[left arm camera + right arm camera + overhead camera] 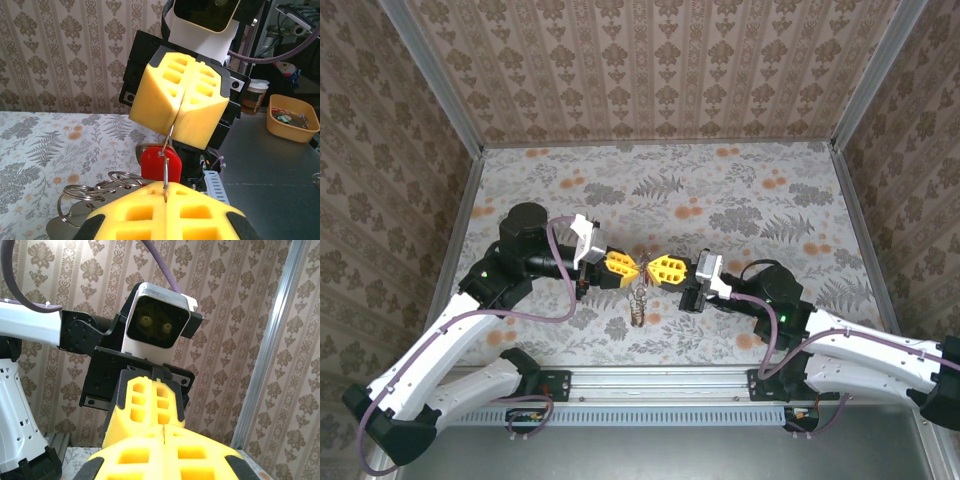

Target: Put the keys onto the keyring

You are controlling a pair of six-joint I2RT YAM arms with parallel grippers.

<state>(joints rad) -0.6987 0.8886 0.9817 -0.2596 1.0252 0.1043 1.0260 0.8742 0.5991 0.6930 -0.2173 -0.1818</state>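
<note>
Midway between both arms, two linked thin keyrings are gripped, one by the left jaws and one by the right; the red-headed key is hung beneath.

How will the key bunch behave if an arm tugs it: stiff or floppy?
Probably floppy: the red key and loose rings hang from two linked thin rings, one pinched by the left gripper and one by the right gripper, so they'd likely swing. Those wire rings may twist, and smooth metal could slip.

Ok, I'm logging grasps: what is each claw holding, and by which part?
Two linked thin wire rings, each pinched at the rim: left claw on one, right claw on the other. A red key hangs beside them.
</note>
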